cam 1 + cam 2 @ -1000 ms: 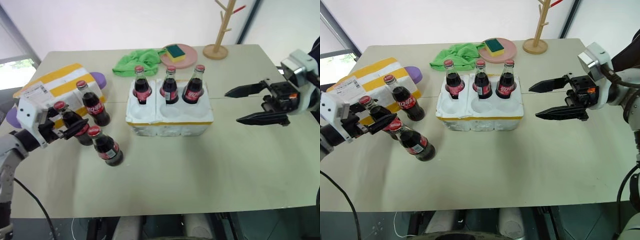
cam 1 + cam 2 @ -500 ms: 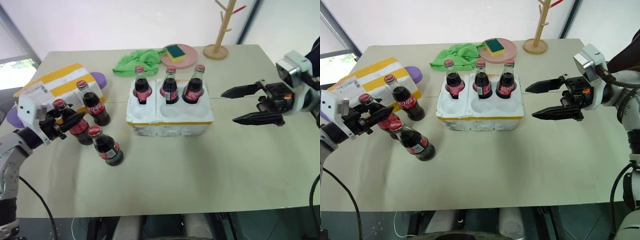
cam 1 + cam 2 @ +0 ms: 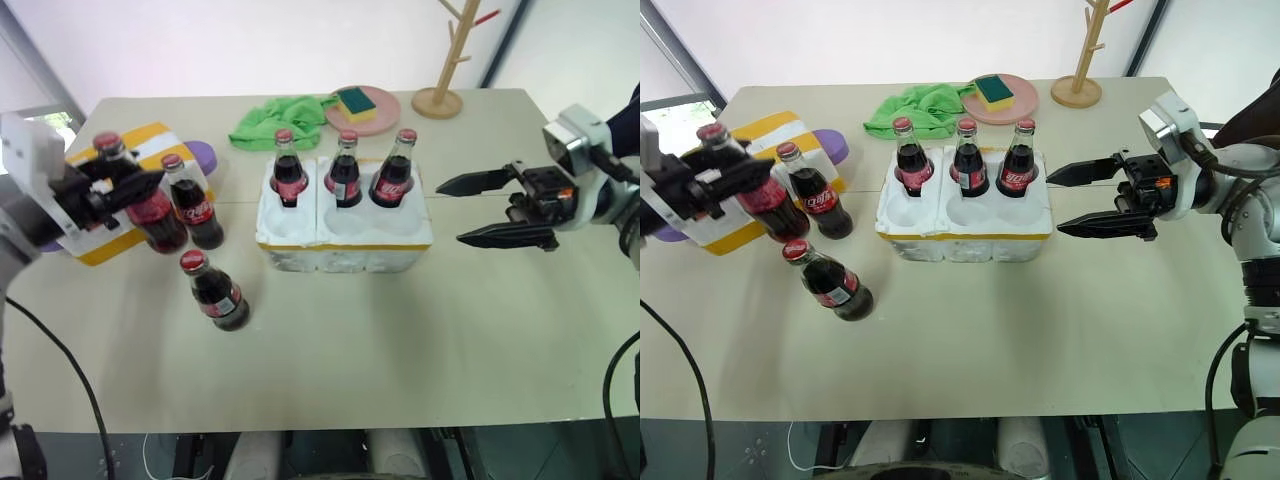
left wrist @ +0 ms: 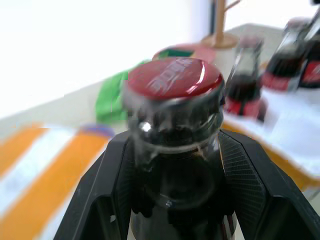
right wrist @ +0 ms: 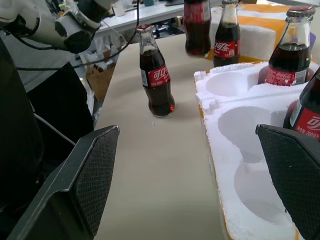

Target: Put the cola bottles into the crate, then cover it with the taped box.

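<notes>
The left tool [image 3: 728, 180] is clamped on the neck of one glass cola bottle [image 3: 758, 193], held clear of the table [image 3: 400, 340] over the left edge, cap up and its long axis leaning slightly. In the left wrist view the ribbed black fingers [image 4: 112, 185] press both sides of the neck under the red cap [image 4: 174, 79].

Two more cola bottles stand upright on the table: one [image 3: 194, 203] just beside the held bottle, one [image 3: 214, 291] nearer the front edge, apart from the others. Three bottles [image 3: 345, 170] stand upright in the far row of the crate [image 3: 343, 240], a low white foam tray with a yellow band around its top rim, set at mid-table; its three near round wells are empty.

The taped box [image 3: 85, 235], white foam with wide yellow stripes, lies at the left edge behind the held bottle.

The right tool [image 3: 478, 208] hovers over the right edge with its fingers spread wide, gripping nothing, pointing toward the crate.
</notes>
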Robot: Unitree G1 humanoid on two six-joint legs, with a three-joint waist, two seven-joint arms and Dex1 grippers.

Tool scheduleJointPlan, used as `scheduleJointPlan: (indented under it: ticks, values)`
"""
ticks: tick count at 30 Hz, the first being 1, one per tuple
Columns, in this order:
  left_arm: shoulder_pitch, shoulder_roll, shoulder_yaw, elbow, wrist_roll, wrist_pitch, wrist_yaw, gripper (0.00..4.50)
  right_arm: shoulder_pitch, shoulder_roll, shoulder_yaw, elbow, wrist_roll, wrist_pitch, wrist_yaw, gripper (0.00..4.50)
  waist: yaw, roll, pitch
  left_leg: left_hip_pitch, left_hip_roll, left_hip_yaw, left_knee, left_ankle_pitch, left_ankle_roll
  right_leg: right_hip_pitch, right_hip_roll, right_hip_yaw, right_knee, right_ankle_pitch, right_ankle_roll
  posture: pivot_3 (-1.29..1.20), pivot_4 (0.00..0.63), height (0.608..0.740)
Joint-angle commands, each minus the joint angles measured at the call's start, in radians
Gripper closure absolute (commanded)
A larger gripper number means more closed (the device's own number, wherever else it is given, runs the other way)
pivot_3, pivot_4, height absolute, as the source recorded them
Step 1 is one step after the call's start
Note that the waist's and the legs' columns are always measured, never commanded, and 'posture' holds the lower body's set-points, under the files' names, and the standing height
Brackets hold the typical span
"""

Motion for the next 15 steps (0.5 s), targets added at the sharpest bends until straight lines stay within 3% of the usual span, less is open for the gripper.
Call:
scheduleJointPlan:
  ticks: [1,6,15]
  values:
    - [-0.099,0.041,-0.01,-0.033,-0.067,0.041,-0.036,2.48,0.014,0.003,-0.066,-0.02,-0.004,0.008,-0.003,0.0,0.0,0.0,0.0,0.0,0.0,0.0,0.0,0.0,0.0,0.0,0.0,0.0,0.0,0.0,0.0,0.0,0.15,0.74]
    - [-0.201,0.057,-0.063,0.034,-0.035,0.04,-0.066,2.48,0.042,0.016,-0.103,-0.042,-0.011,0.018,-0.029,0.0,-0.001,0.0,0.0,-0.002,0.0,-0.001,0.001,0.0,0.0,-0.002,0.001,0.0,0.0,0.0,0.001,0.0,0.15,0.74]
    - [-0.25,0.022,-0.07,0.045,-0.074,0.073,-0.053,2.48,0.078,0.015,-0.151,-0.075,-0.025,0.04,-0.045,0.0,-0.009,0.0,0.0,-0.003,0.0,-0.001,0.001,0.0,0.0,-0.003,0.001,0.0,0.001,0.001,0.001,0.0,0.15,0.74]
